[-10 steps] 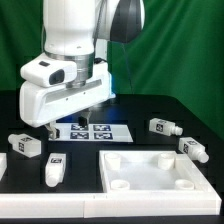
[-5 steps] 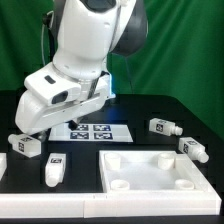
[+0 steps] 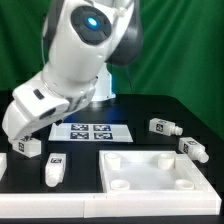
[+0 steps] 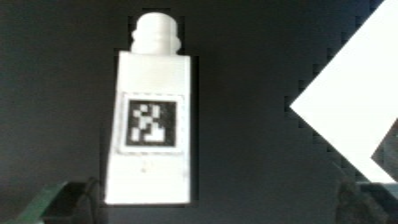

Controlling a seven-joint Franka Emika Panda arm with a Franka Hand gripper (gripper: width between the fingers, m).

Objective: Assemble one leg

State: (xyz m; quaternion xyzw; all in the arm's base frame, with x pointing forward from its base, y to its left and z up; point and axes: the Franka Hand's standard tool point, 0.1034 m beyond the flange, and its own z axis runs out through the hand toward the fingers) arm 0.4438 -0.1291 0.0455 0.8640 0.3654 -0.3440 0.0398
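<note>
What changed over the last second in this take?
The arm swung toward the exterior view's left and down, bringing the open gripper over a leg there. Nothing grasped or released. The other legs, panel and marker board stayed put.

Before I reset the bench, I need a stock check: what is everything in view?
leg: four, white with black-and-white tags; two at the exterior view's left, two at its right
panel: one, white, round corner holes; front, toward the exterior view's right
marker board: one, white with black tags; mid-table, behind the panel
table: one, black
backdrop: one, green; behind
arm: one, white; leaning to the exterior view's left
claw: one, dark fingers, open; over a leg
</note>
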